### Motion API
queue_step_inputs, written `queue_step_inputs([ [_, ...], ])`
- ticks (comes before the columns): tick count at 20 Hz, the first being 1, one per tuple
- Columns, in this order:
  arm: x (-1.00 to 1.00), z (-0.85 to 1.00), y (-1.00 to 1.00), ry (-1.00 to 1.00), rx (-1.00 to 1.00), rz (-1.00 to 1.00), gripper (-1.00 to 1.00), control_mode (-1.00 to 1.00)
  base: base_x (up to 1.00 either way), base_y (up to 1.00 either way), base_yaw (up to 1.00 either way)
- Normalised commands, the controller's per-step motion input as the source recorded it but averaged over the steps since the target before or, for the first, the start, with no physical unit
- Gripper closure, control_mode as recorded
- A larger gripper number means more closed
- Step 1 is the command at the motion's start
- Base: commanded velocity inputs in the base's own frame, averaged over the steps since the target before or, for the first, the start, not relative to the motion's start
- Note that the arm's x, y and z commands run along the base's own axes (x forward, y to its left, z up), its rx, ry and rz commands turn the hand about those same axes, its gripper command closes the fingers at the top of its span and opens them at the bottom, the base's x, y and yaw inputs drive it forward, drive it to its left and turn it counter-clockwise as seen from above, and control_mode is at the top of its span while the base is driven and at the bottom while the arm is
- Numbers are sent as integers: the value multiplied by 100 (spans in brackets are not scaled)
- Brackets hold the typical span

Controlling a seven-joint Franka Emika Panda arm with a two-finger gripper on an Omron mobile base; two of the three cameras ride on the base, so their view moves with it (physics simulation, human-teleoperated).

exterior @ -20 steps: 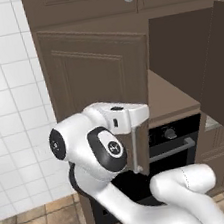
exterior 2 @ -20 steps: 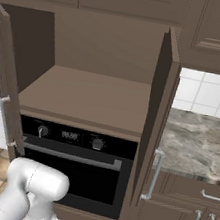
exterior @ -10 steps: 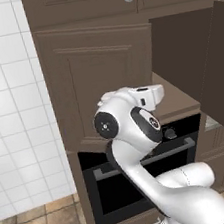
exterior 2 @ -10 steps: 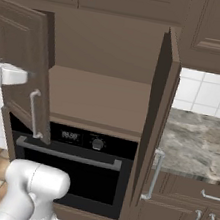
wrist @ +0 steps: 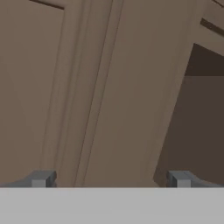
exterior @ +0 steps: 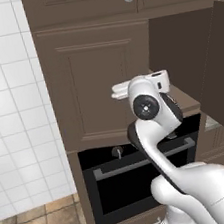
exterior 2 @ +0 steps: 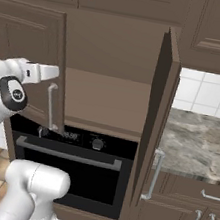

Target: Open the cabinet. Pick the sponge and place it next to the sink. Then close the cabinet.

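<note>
Cabinet (exterior 2: 106, 86) above the black oven (exterior 2: 67, 168): left door (exterior 2: 31, 63) nearly shut, its free edge w/ the long bar handle (exterior 2: 50, 106) sitting just off the frame; right door (exterior 2: 159, 115) swung fully out, edge-on toward the base. Open gap between the two door edges shows bare brown shelf (exterior 2: 106, 101); can't see the sponge. Gripper (wrist: 111, 178) at the left door's face, close up, tips set wide apart w/ nothing between them. Arm crosses in front of oven. Marble counter (exterior 2: 198, 142) right of the open door.
</note>
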Motion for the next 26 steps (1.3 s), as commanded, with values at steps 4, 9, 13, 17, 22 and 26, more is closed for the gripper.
queue_step_inputs([
  [4, 58, 0, -23, 4, 0, 16, -100, -100, 0, 0, 0],
  [9, 56, 0, -20, 1, 0, 9, -100, -100, 0, 0, 0],
  [13, 63, 0, -16, 0, 0, 3, -100, -100, 0, 0, 0],
  [17, 67, 0, -12, 0, 0, 0, -100, -100, 0, 0, 0],
  [22, 57, 0, -13, 0, 0, 0, -100, -100, 0, 0, 0],
  [26, 54, 0, -13, 0, 0, 0, -100, -100, 0, 0, 0],
])
